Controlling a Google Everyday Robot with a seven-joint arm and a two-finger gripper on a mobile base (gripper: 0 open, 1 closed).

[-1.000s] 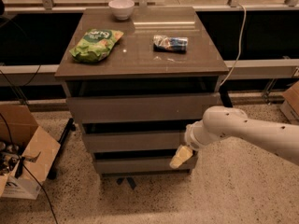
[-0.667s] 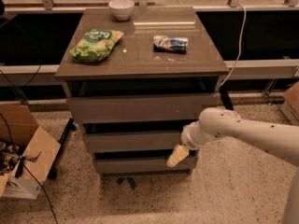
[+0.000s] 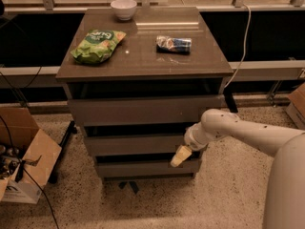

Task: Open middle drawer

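Camera view, pincer (image 3: 178, 156) edged left, just under middle drawer (image 3: 133, 145)

Reaching in from 4 o'clock with the white arm (image 3: 248, 132), bending at the wrist (image 3: 196, 138), pointing the gripper (image 3: 180, 156) toward 7 o'clock.

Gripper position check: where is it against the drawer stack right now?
In the camera view, the gripper sits low on the right of the stack, at the gap between the middle drawer and the lowest drawer.
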